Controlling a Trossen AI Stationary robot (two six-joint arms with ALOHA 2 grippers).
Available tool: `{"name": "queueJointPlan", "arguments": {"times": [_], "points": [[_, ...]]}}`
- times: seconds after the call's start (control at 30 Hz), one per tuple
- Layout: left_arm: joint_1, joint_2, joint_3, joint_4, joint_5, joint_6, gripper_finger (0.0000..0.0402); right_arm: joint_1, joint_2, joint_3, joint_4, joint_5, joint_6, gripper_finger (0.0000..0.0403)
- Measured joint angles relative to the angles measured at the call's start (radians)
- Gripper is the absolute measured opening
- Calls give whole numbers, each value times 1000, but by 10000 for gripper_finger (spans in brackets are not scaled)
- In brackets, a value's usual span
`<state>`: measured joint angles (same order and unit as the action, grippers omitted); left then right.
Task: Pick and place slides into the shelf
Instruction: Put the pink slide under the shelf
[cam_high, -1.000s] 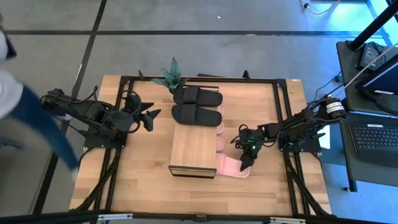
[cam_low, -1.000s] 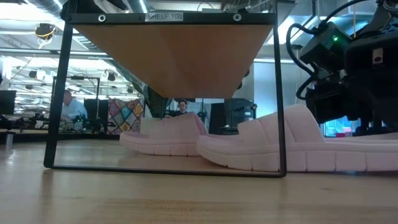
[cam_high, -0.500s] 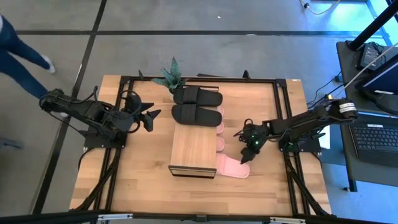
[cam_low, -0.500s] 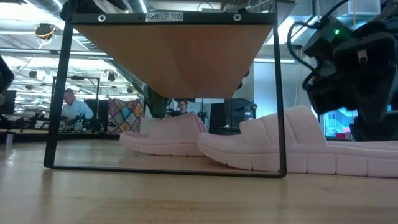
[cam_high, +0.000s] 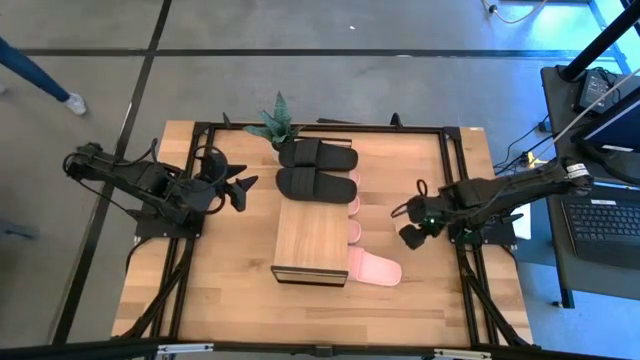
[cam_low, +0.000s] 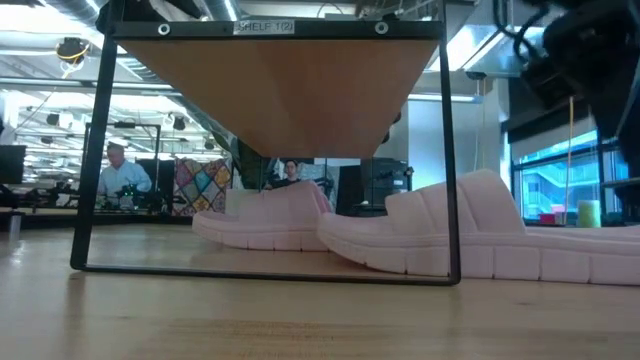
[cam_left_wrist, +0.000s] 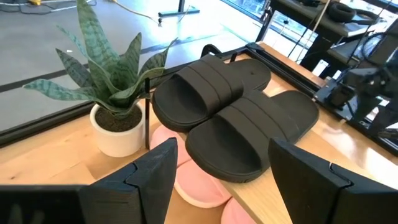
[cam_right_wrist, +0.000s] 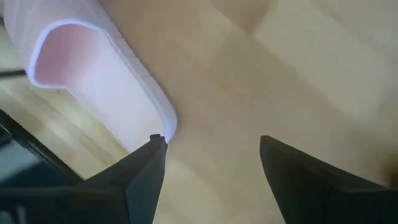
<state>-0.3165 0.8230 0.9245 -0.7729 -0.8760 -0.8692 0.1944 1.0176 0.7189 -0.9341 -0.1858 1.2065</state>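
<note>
The shelf (cam_high: 311, 243) stands mid-table, with its dark frame (cam_low: 104, 150) close in the low view. Two black slides (cam_high: 318, 155) (cam_high: 317, 183) lie side by side on its far end, and my left gripper (cam_high: 243, 190) waits open to their left. Pale pink slides lie under the shelf on their soles. Four heel ends stick out on its right side, and the near one (cam_high: 375, 268) sticks out farthest. My right gripper (cam_high: 404, 226) hangs open above the table, right of the shelf and clear of that slide's heel (cam_right_wrist: 106, 74).
A potted plant (cam_high: 272, 122) stands at the table's far edge beside the black slides. A dark frame rail (cam_high: 455, 180) runs along the table's right side. Bare wood lies near and right of the shelf. A person's leg (cam_high: 40, 70) shows beyond the table's far left.
My right gripper has risen off the near pink slide's heel and drawn back toward the table's right and far edges, tipping to point more steeply down. The slide stays where it lay. A person has walked away past the table's left.
</note>
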Motion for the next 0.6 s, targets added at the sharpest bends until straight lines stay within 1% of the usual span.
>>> {"name": "queueJointPlan", "arguments": {"times": [0.1,0.23,0.3,0.43,0.5,0.6], "points": [[0,0,0,0,6,0,242,85,0,19,4,40,217,259],[0,0,0,0,23,0,242,199,7,0,70,47,477,259],[0,0,0,0,31,11,242,257,19,-5,105,70,559,259],[0,0,0,0,33,15,242,351,76,-5,188,171,722,259],[0,0,0,0,33,15,242,378,117,-5,226,191,752,259],[0,0,0,0,33,23,242,405,188,-5,226,191,797,259]]}}
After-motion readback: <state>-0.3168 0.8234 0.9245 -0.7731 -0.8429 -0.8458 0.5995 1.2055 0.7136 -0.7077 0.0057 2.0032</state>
